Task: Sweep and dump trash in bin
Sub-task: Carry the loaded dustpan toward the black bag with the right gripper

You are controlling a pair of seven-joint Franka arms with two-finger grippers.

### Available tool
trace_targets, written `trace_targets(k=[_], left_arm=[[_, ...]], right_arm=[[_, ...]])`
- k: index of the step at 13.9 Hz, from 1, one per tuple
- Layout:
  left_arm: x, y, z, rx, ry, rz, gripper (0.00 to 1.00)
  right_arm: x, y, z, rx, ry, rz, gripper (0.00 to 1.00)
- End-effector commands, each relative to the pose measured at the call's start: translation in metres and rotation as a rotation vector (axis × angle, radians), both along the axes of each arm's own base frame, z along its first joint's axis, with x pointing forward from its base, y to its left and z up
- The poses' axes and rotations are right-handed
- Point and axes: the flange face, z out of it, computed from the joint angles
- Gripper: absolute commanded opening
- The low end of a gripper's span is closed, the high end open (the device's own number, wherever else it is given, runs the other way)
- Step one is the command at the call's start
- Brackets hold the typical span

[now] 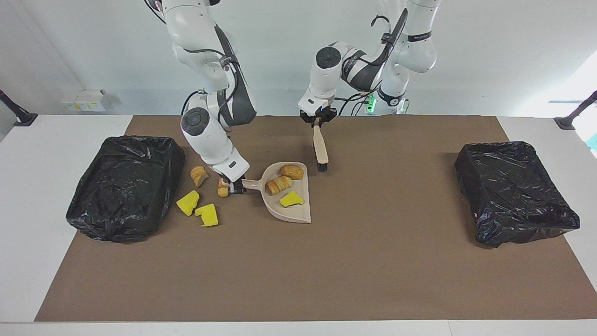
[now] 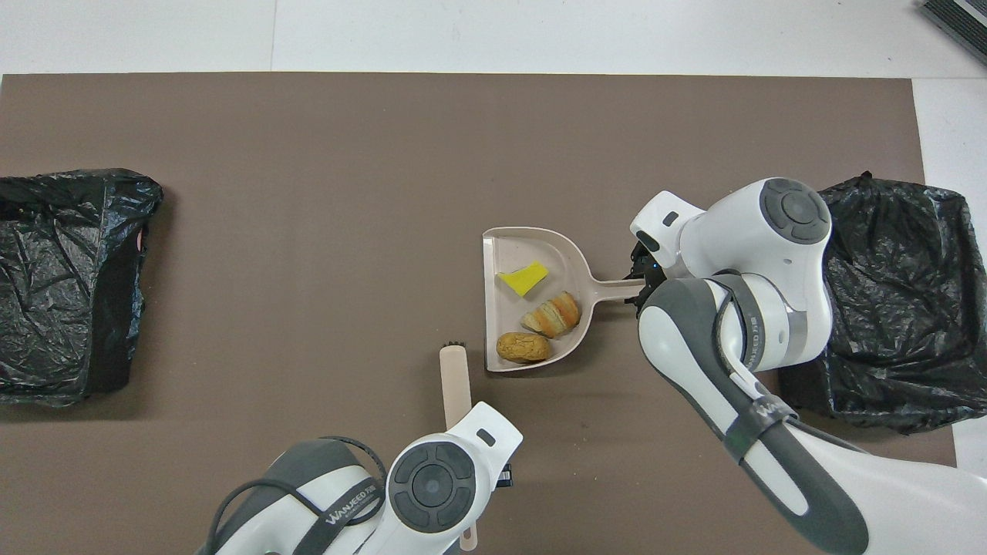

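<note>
My right gripper (image 1: 237, 185) (image 2: 638, 284) is shut on the handle of the beige dustpan (image 1: 290, 213) (image 2: 532, 248), held level and low over the mat. In the pan lie a yellow sponge wedge (image 1: 291, 199) (image 2: 524, 277) and two bread lumps (image 1: 279, 185) (image 2: 551, 316). More trash lies on the mat between the pan's handle and the bin (image 1: 123, 186) (image 2: 887, 301) at the right arm's end: two bread lumps (image 1: 199, 176) and two yellow wedges (image 1: 188, 203). My left gripper (image 1: 317, 120) is shut on the brush (image 1: 320, 149) (image 2: 455, 378), bristles down beside the pan.
A second black-lined bin (image 1: 513, 191) (image 2: 62, 285) stands at the left arm's end of the brown mat (image 1: 326, 270). In the overhead view the right arm covers the loose pieces.
</note>
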Motion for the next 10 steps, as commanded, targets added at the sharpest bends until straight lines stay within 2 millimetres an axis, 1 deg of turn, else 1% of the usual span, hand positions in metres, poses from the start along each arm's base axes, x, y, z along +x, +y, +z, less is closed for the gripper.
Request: trace_targets(k=[1,2,3,5,7,8,9,10], left_arm=[[-0.0009,-0.0036,0.0020,-0.007,0.005,0.014,0.00],[-0.0012,-0.0034,0.0025,-0.006,0.006,0.013,0.00],[-0.0029,-0.0026,0.0022,-0.002,0.010,0.011,0.00],[-0.0035,-0.0012,0.0021,0.005,0.018,0.011,0.00],[-0.0042,-0.0006,0.0023,0.009,0.022,0.009,0.00],[-0.0044,-0.0005,0.0022,0.011,0.023,0.009,0.00],[-0.0045,-0.0004,0.0020,0.012,0.024,0.009,0.00],[-0.0042,0.0004,0.0014,0.013,0.025,0.009,0.00]], right_arm=[[-0.0118,0.0134,-0.0041,0.015,-0.038,0.027,0.23],[-0.0111,0.0131,-0.0070,0.012,-0.043,0.019,0.28],[-0.0121,0.0172,-0.0074,0.005,-0.044,0.033,0.33],[-0.0127,0.0188,-0.0069,-0.006,-0.041,0.049,0.45],[-0.0134,0.0180,-0.0044,-0.009,-0.034,0.056,0.50],[-0.0152,0.0180,-0.0018,-0.010,-0.022,0.063,0.50],[-0.0161,0.0145,0.0003,-0.012,-0.013,0.063,0.40],[-0.0164,0.0126,0.0015,-0.014,-0.010,0.074,0.08]])
